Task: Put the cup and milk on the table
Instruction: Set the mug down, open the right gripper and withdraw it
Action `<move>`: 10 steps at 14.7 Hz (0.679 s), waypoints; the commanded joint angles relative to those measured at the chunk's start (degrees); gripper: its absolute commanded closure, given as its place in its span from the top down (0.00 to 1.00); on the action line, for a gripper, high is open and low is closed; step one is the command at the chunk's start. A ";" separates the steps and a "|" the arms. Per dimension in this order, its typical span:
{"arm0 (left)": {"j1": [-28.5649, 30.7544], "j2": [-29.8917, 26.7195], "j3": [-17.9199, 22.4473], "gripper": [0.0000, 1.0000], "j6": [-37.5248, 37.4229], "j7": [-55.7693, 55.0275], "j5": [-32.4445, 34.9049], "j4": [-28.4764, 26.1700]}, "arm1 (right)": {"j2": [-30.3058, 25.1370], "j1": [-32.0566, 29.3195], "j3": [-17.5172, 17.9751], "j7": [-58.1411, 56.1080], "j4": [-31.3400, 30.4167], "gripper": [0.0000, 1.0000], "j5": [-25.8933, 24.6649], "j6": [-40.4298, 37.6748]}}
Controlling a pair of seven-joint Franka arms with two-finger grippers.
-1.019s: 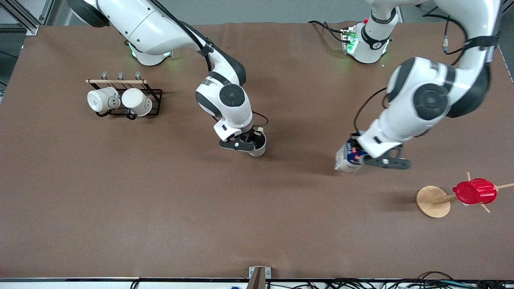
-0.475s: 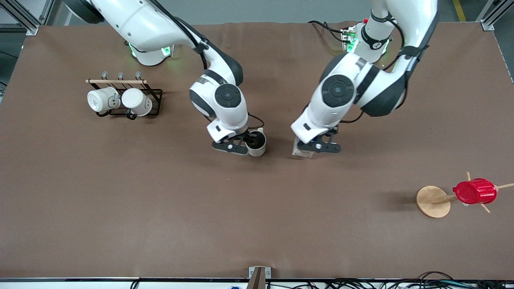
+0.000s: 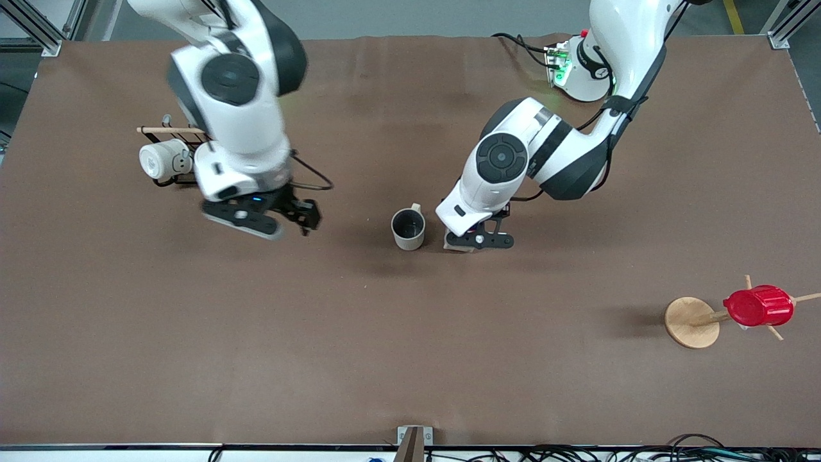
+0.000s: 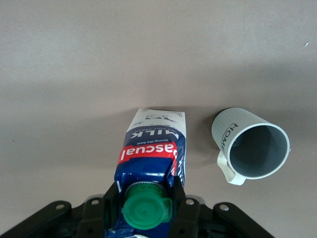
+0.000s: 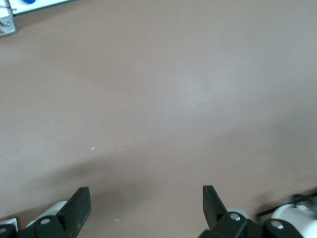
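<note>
The cream cup stands upright on the brown table near its middle, free of any gripper; it also shows in the left wrist view, handle and grey inside visible. My left gripper is shut on the blue and white milk carton, right beside the cup toward the left arm's end. In the left wrist view the fingers clamp the carton just below its green cap, with its base at the table. My right gripper is open and empty, up over the table near the mug rack; its wrist view shows only table between the fingers.
A black wire rack with a white mug stands toward the right arm's end, partly hidden by the right arm. A wooden stand carrying a red ribbed cup is toward the left arm's end, nearer the front camera.
My right gripper let go of the cup, opened and rose away toward the rack. My left gripper carried the milk across to right beside the cup and lowered it.
</note>
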 commanded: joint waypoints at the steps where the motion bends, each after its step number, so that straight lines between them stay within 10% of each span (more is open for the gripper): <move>1: -2.02 2.37 0.00 0.03 -0.75 -3.25 1.21 3.42 | -7.74 -0.26 -10.56 -17.16 -2.82 1.00 8.19 -4.11; 6: -4.40 3.34 0.43 0.03 0.57 -3.96 1.29 3.51 | -12.24 -0.18 -25.17 -38.20 -1.51 1.00 10.67 -9.66; 10: -4.40 4.65 0.43 0.03 0.92 -4.57 4.46 4.38 | -11.98 -4.37 -25.12 -45.53 3.24 1.00 10.93 -15.20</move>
